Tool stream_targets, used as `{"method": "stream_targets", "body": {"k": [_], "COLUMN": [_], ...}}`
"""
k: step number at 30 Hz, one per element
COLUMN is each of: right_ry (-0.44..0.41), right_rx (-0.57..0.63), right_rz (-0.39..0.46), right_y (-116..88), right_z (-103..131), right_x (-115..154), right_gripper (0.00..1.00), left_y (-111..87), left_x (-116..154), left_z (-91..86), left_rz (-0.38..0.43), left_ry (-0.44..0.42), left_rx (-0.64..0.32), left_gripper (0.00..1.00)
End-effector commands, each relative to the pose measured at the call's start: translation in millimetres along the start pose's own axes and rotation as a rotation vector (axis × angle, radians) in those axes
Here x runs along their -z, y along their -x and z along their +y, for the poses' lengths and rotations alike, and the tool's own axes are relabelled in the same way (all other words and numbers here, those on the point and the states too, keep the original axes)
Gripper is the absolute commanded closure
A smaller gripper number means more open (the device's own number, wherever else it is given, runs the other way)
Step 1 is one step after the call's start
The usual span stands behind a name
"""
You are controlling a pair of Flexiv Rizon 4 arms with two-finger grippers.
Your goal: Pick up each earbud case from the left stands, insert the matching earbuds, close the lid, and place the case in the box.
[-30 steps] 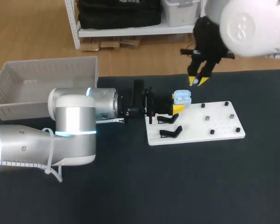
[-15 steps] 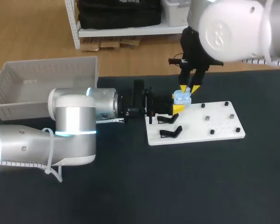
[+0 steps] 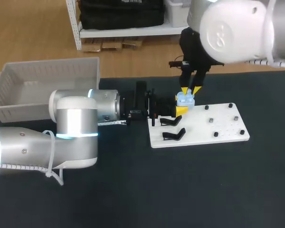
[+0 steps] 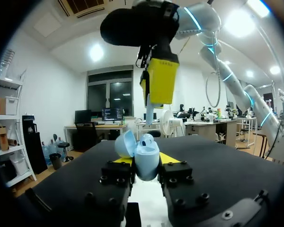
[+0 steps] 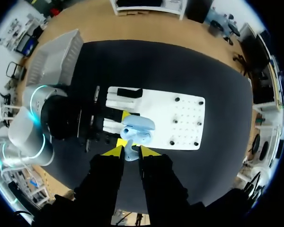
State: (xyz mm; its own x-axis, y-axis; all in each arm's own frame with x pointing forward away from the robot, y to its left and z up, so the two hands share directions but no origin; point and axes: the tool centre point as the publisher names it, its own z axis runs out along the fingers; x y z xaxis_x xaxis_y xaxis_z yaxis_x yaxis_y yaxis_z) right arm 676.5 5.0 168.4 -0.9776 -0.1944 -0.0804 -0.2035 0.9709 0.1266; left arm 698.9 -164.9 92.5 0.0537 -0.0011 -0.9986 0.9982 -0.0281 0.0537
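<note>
A light blue earbud case [image 4: 146, 152] with its lid [image 4: 125, 143] swung open sits upright in my left gripper [image 4: 146, 161], which is shut on it over the left end of the white stand board [image 3: 199, 128]. In the head view the case [image 3: 185, 99] shows just past the left gripper [image 3: 179, 110]. Directly above the case hangs my right gripper [image 3: 190, 90], shut on a small pale earbud [image 5: 129, 153]. In the right wrist view the open case [image 5: 137, 126] lies just ahead of the right gripper [image 5: 128, 150]. The earbud [image 4: 150, 113] hangs a short way over the case's opening.
Black stands [image 3: 173, 134] sit on the board's left part and several small pegs [image 3: 211, 120] on its right part. A pale plastic box [image 3: 47, 80] stands at the table's back left. Dark table surface [image 3: 180, 190] stretches in front of the board.
My right gripper has moved left and down with the earbud, from close beside it to directly over the open case. The left arm and the case have stayed still.
</note>
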Motion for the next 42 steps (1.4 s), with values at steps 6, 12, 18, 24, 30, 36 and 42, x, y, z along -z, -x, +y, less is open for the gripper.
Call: {"method": "stream_targets", "body": {"k": [6, 12, 18, 24, 30, 36, 42], "right_ry": [-0.075, -0.118, -0.134, -0.146, -0.143, -0.144, -0.141], "right_rx": [0.064, 0.095, 0.122, 0.131, 0.124, 0.12, 0.122], "right_rz": [0.043, 0.058, 0.074, 0.08, 0.079, 0.077, 0.08], "right_y": [8.3, 10.6, 7.1, 6.3, 5.6, 5.0, 4.0], "right_z": [9.3, 8.6, 11.1, 9.0, 4.4, 3.0, 3.8], "right_x": [-7.0, -7.3, -12.4, -16.1, -19.2, -19.5, -21.5], "right_gripper": [1.0, 1.0, 1.0, 1.0, 1.0, 1.0, 1.0], "left_y": [-0.7, -0.7, -0.7, -0.7, -0.7, -0.7, -0.7], "left_x": [-0.3, -0.3, -0.3, -0.3, -0.3, -0.3, -0.3], "left_z": [0.7, 0.7, 0.7, 0.7, 0.7, 0.7, 0.7], "left_rz": [-0.002, -0.002, -0.002, -0.002, -0.002, -0.002, -0.002], "left_ry": [0.0, 0.0, 0.0, 0.0, 0.0, 0.0, 0.0], "left_rx": [-0.001, -0.001, -0.001, -0.001, -0.001, -0.001, -0.001], "left_gripper": [1.0, 1.0, 1.0, 1.0, 1.0, 1.0, 1.0]}}
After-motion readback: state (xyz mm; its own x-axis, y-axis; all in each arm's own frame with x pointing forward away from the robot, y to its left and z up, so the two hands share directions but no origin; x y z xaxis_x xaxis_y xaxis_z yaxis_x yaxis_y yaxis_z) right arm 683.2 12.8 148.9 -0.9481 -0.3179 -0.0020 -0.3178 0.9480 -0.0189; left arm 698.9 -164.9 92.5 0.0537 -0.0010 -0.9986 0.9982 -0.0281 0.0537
